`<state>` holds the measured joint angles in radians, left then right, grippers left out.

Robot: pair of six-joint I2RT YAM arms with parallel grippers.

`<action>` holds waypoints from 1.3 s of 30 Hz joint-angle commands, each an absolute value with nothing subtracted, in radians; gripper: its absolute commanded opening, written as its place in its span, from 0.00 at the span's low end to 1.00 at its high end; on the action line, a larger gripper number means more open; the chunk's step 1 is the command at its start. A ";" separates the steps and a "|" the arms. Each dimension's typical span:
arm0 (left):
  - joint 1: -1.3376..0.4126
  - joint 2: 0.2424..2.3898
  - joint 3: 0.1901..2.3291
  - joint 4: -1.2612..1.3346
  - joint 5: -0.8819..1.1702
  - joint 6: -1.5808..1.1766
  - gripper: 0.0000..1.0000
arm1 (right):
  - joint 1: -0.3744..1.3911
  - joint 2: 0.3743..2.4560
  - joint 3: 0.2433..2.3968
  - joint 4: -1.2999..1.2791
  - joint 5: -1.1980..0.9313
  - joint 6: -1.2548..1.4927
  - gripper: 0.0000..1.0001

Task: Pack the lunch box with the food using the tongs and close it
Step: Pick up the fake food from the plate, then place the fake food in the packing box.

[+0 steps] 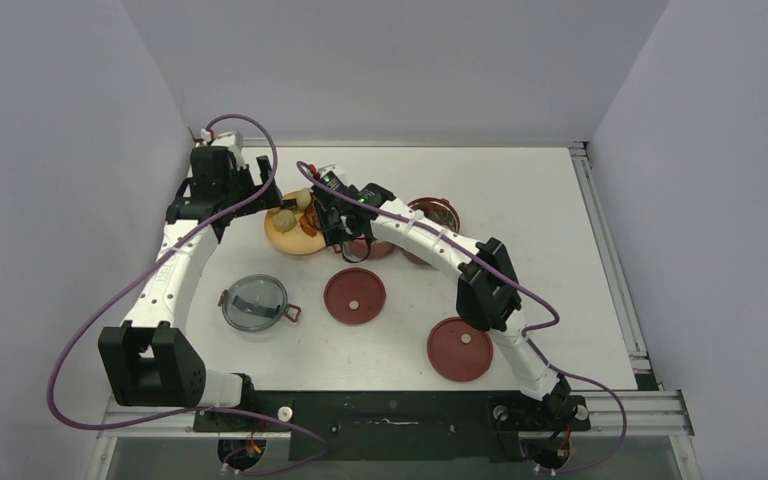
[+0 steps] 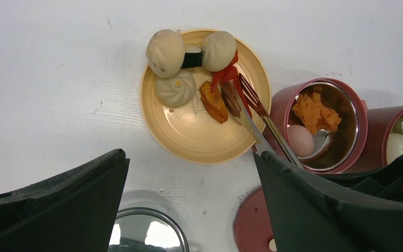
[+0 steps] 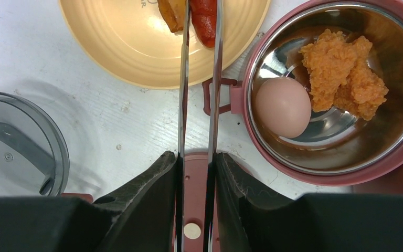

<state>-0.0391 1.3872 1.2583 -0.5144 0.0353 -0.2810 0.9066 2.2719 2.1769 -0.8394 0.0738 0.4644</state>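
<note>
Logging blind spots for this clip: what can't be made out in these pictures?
- Tongs tips: right wrist view, cut off by the top edge.
- Second container: left wrist view, cut by the right edge, contents mostly hidden.
- Grey lid: left wrist view, cut by the bottom edge.
- Food on the plate: top view, too small to tell pieces apart.

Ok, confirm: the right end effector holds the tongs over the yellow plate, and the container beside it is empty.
Not empty: the right wrist view shows that container holding an egg and orange food. The right end effector holds the tongs over the plate.
</note>
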 commanded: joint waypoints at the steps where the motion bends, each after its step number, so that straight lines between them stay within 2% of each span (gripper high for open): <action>1: -0.032 1.347 1.256 -0.449 0.030 -0.290 0.97 | 0.925 2.171 2.167 -0.731 0.103 0.457 0.13; 22: -0.030 1.295 1.223 -0.423 0.041 -0.300 0.97 | 0.951 1.834 1.923 -0.687 0.218 0.392 0.11; 39: -0.092 1.240 1.187 -0.400 0.061 -0.301 0.97 | 0.560 1.404 1.506 -0.819 0.025 0.341 0.11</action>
